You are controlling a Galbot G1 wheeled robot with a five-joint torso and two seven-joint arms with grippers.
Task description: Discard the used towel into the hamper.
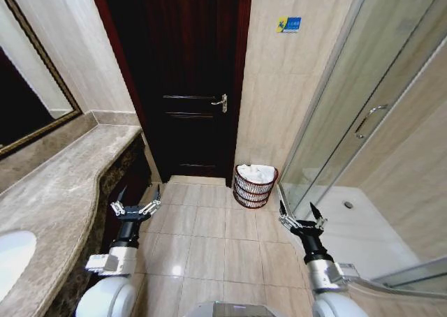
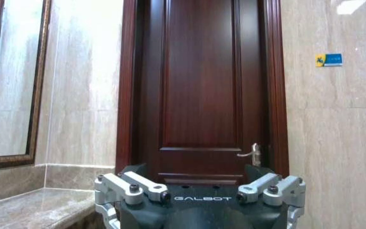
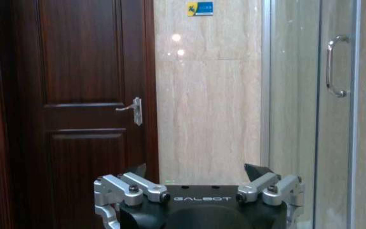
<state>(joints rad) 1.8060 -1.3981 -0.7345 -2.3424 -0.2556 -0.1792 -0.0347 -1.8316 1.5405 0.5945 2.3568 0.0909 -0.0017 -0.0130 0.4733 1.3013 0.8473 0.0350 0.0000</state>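
Bathroom, seen from the head camera. The small reddish-brown open-weave wire hamper (image 1: 255,186) stands on the beige tiled floor (image 1: 209,240) against the wall, between the dark wooden door (image 1: 185,79) and the glass shower enclosure (image 1: 363,121). A white crumpled towel (image 1: 255,172) lies inside it, heaped up to the rim. Left pincer (image 1: 135,207) is held low over the floor just beside the edge of the mottled grey-brown marble counter (image 1: 63,184), fingers spread wide, nothing between them. Right pincer (image 1: 301,216) is held low on the other side, close to the shower's glass edge, fingers likewise spread wide and holding nothing. Both pincers are well short of the hamper, which sits ahead of them and nearer the right one. Left wrist view: open metal fingers (image 2: 132,187) frame the door and its silver lever handle (image 2: 251,153). Right wrist view: open fingers (image 3: 269,187), the door, a tiled wall with a small blue-yellow sticker (image 3: 199,8), and the shower's chrome pull handle (image 3: 335,66).
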